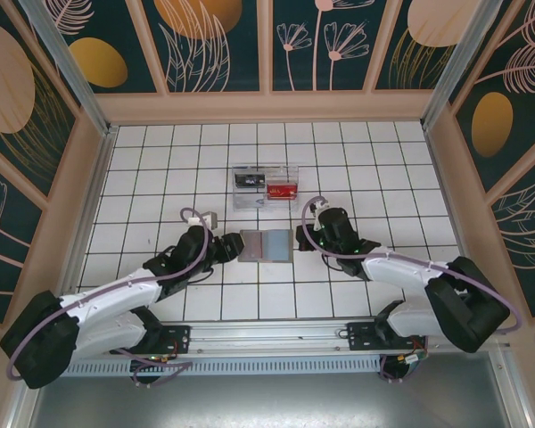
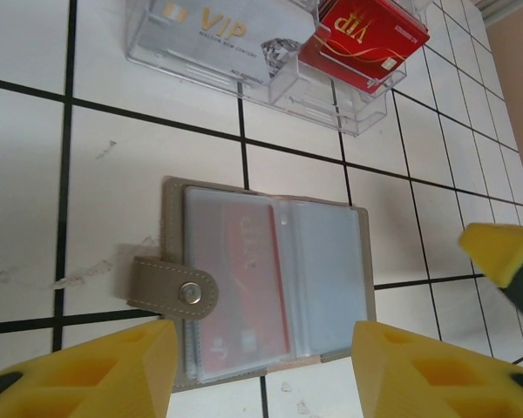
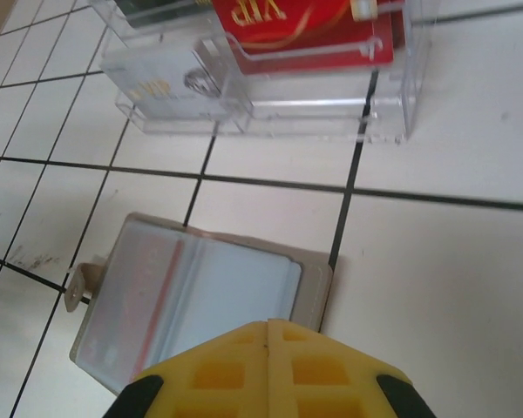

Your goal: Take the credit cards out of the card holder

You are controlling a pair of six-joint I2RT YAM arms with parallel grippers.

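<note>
The left claw (image 1: pixel 232 248) stands with its two yellow fingers (image 2: pixel 78 370) well apart, holding nothing. The grey card holder (image 2: pixel 270 279) lies open and flat on the white tiled table (image 1: pixel 160 178), just ahead of this claw, and its near edge sits in the gap between the fingers. The holder's snap tab (image 2: pixel 170 286) is folded over the panel nearer the claw's left finger. Under the clear sleeve beside the tab a red card (image 2: pixel 244 279) shows through. The panel toward the claw's right finger looks pale, and I cannot tell what is in it.

The right claw (image 3: pixel 266 348) has its fingers pressed together with only a thin seam between them. It hangs over the holder's edge on its own side, and whether anything thin is pinched there cannot be told. From above, the holder (image 1: pixel 266 245) lies between the two claws, each at one short end.

Beyond both claws, past the holder, stands a clear plastic tray (image 2: pixel 349 113). It holds a silver card (image 2: pixel 209 30) and a second red card (image 2: pixel 362 35), side by side
</note>
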